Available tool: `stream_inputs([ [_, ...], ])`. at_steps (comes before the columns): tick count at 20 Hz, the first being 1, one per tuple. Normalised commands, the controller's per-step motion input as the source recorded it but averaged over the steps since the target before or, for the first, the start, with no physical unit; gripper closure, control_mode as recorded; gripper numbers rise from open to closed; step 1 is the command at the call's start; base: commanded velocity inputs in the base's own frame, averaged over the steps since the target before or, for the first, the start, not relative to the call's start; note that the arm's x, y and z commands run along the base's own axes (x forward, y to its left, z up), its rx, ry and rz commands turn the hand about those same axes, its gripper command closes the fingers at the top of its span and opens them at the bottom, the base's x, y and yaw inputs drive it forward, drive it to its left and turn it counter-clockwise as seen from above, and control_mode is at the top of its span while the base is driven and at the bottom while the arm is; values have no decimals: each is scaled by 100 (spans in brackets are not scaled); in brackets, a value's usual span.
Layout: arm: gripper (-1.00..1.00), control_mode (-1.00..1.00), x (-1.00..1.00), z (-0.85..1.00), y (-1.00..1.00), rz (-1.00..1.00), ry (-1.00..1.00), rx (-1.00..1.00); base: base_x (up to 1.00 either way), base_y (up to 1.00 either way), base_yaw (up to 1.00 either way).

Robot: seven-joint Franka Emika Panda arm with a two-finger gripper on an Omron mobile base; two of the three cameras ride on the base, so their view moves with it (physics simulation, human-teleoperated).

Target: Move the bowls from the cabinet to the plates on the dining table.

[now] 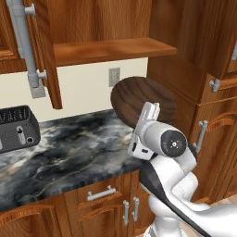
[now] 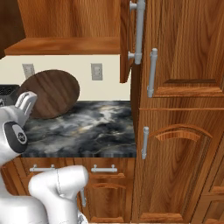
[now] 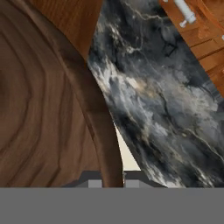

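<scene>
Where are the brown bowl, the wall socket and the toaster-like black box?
dark brown bowl (image 1: 139,99), left base view, its rounded outer side.
wall socket (image 2: 96,71), right base view, its faceplate.
black box (image 1: 18,127), left base view, its front.

The toaster (image 1: 16,127) at the left edge of the left base view is cut off; in the right base view only its corner shows. The brown bowl (image 1: 143,102) is partly covered by the hand below it, and the hand view's left edge crops it. The gripper (image 3: 113,181) fingertips barely show.
</scene>
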Motion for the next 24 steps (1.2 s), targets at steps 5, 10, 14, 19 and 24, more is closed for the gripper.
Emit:
stream_inputs([
  [5,100,-100,-21,-46,-23,5,0,-12,0,0,0],
  [10,100,-100,-2,-44,-18,4,0,-10,0,0,0],
  [14,100,-100,0,-33,-32,6,0,-4,0,0,0],
  [19,100,-100,2,-35,-64,12,0,0,0,0,0],
  [24,100,-100,20,-48,-57,17,3,-2,0,0,0],
])
